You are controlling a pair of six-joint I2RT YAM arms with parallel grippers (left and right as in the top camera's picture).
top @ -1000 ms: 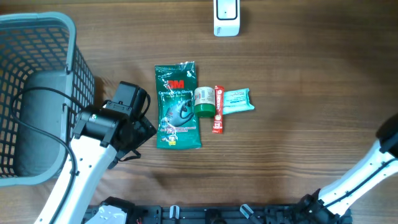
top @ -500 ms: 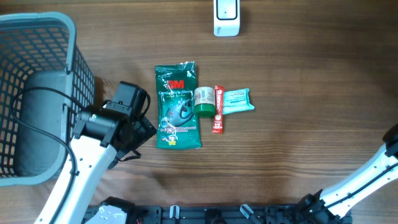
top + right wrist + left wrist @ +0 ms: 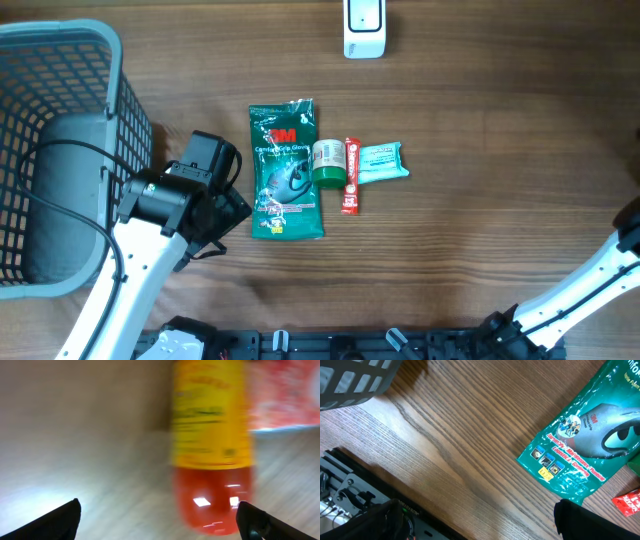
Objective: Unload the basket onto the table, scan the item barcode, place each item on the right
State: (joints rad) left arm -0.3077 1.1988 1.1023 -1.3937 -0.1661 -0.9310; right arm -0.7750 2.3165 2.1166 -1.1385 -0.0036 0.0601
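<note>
Bottle (image 3: pixel 210 445) first: yellow label, red contents, blurred. It lies on pale wood ahead of my right gripper (image 3: pixel 157 510), with something red and white (image 3: pixel 285 395) beside its top end. It does not appear in the overhead view, so it must be past the right edge of that frame.

The change is at that gripper. Over the last second its jaws have spread. The two fingertips now sit in the bottom corners of the wrist view, wide apart, with nothing between them and no contact with the bottle. In the overhead view the right arm (image 3: pixel 600 265) has slid further out of frame. I read that as a release, with the bottle set down off to the side rather than carried anywhere. Its label is too smeared for me to find a barcode.

Nothing else has moved. The left gripper (image 3: pixel 475 510) hovers over bare wood just beside the green packet (image 3: pixel 285 170). Its fingers are spread and empty, the same as a second ago. The packet and the small items next to it lie where they were, well short of the scanner (image 3: pixel 364 28) at the far edge. The basket (image 3: pixel 60 60) sits at the left.

My judgement is that neither hand holds anything to scan right now, so the next step is a fresh pick. The left side is closest to the packet.
</note>
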